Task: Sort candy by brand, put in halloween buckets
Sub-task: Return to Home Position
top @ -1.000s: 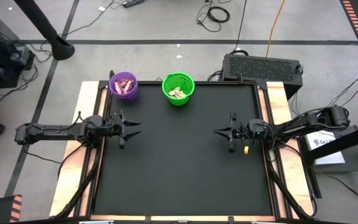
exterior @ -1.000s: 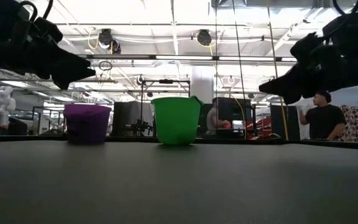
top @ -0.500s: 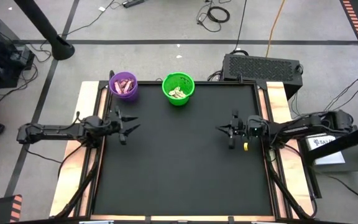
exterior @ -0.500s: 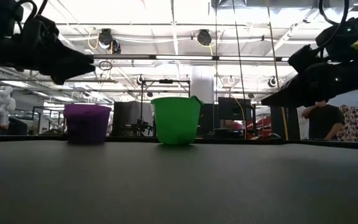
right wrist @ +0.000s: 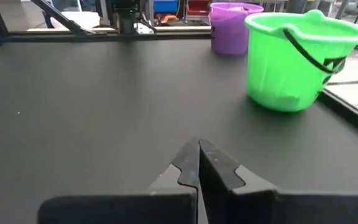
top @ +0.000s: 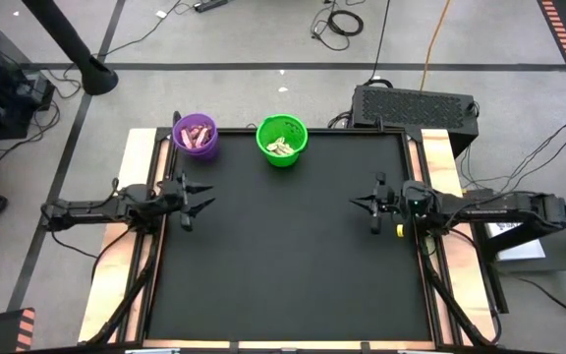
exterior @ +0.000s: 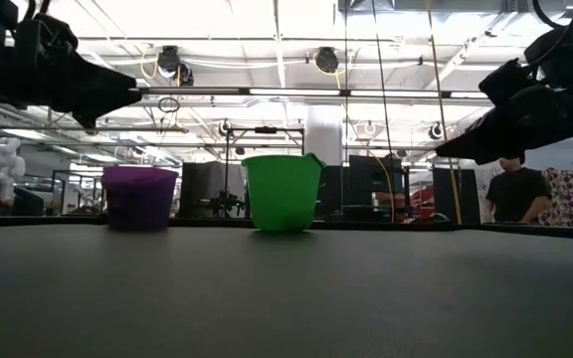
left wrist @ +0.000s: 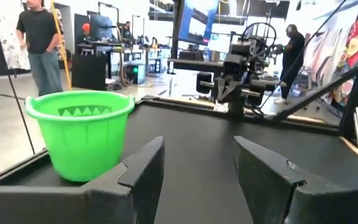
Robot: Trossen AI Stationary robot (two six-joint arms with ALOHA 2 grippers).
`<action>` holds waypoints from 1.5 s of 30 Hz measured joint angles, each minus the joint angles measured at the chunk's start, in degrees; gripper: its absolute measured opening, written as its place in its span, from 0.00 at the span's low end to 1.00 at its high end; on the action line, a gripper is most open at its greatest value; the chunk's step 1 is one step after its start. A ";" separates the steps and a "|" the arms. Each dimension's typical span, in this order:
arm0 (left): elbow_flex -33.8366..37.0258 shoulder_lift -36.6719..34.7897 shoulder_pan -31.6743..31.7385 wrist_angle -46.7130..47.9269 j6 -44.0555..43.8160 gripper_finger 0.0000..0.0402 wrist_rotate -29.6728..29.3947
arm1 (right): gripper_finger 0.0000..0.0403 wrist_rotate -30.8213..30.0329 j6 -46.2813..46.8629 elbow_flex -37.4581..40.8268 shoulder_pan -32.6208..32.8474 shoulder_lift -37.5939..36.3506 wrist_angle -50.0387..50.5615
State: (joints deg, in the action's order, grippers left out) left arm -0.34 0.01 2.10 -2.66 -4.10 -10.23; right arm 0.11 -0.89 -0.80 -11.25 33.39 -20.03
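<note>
The purple bucket [top: 197, 135] stands on its base at the mat's far edge and holds pink-red candy [top: 198, 137]. The green bucket [top: 282, 140] stands beside it, to its right, with white-cream candy [top: 281, 147] inside. No candy shows on the mat. My left gripper [top: 204, 197] hovers open near the left edge, level, pointing right; in its wrist view the gripper [left wrist: 197, 165] faces the right arm. My right gripper [top: 355, 204] hovers shut near the right edge, pointing left; its wrist view shows the gripper [right wrist: 198, 155] shut, with both buckets [right wrist: 291, 62] [right wrist: 232, 28] beyond.
A black mat [top: 283, 285] covers the table between wooden side strips [top: 131, 157]. A black box [top: 416, 103] sits just past the far right corner. A person [exterior: 518, 189] stands in the room beyond the table. Both grippers hang above the mat in the low view [exterior: 132, 96] [exterior: 444, 152].
Both arms have drawn back along the mat: the left gripper toward the table's left edge, the right gripper toward the right edge. In the low view the left gripper has also risen a little. The buckets have stayed in place.
</note>
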 joint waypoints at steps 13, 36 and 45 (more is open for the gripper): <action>0.02 0.00 0.01 0.40 1.42 0.48 0.61 | 0.00 -3.58 1.65 0.00 0.02 -10.93 14.90; 0.04 0.13 0.01 0.49 4.58 0.48 0.69 | 0.00 -7.39 1.68 -0.09 0.04 -16.72 17.97; 0.07 0.13 0.01 0.38 4.55 0.48 0.32 | 0.00 -7.42 1.71 -0.09 0.04 -16.72 17.97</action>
State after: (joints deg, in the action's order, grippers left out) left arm -0.27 0.14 2.11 -2.28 0.45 -9.91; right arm -7.31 0.82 -0.89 -11.20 16.67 -2.07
